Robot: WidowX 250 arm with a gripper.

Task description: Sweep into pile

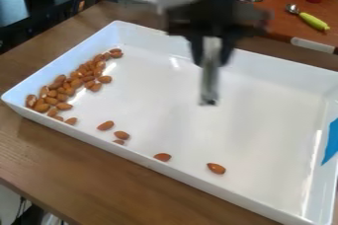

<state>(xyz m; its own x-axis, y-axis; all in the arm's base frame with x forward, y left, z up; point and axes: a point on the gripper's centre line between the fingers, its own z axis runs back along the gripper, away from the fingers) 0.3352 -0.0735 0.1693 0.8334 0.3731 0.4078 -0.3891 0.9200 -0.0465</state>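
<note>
- Left of the claw [211, 54], brown, oval almonds [74, 82] lie in a crowded band along the tray's side wall; a few sit just apart from it.
- Nearer the camera than the claw, stray almonds [216, 168] dot the tray by its near wall, well apart from the band; one lies farthest right.
- Between its two fingers, the claw is clamped on a narrow, pale tool [210, 81], upright and blurred; I cannot tell whether its tip touches the tray.
- Beneath the claw, the white tray [277, 66] rests on the wooden desk [39, 150]; right of it, a blue patch [332, 142] marks the tray wall; beyond, a green-handled scoop [316, 21].
</note>
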